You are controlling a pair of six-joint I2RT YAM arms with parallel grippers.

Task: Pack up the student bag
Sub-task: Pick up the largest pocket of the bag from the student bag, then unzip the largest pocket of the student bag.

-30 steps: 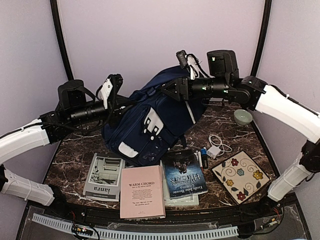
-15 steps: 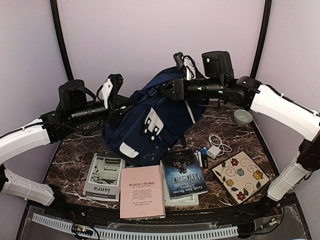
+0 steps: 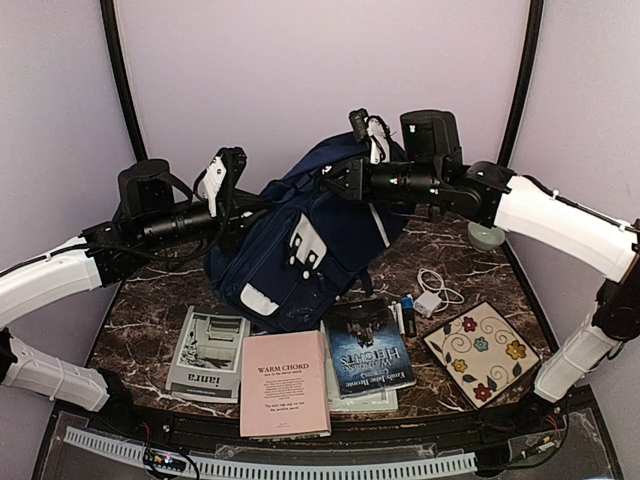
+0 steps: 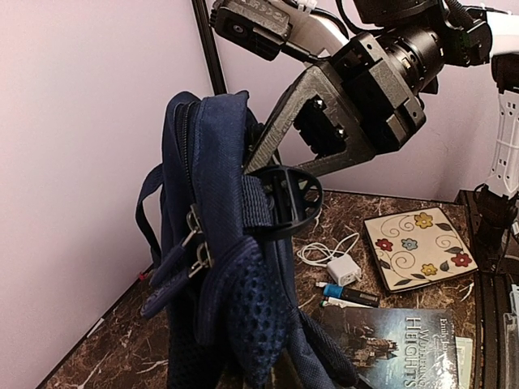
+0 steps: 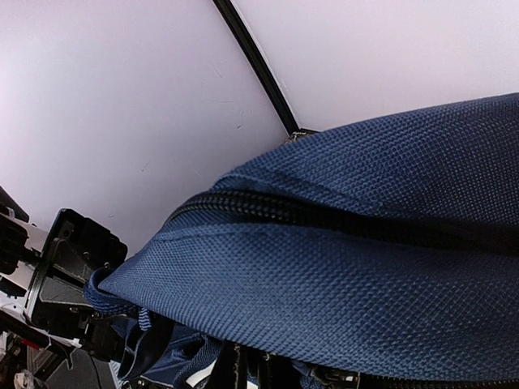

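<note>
Left gripper pinches the bag by its left side; right gripper, pressed together, nips its top. Bag stands mid-table, toward the back edge.

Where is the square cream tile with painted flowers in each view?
Top external: square cream floral tile lower right, beside the white charger.
Left wrist: tile right of centre, beyond the charger.
Right wrist: not in it.
Shared landmark: navy-blue fabric backpack, in all three.
</note>
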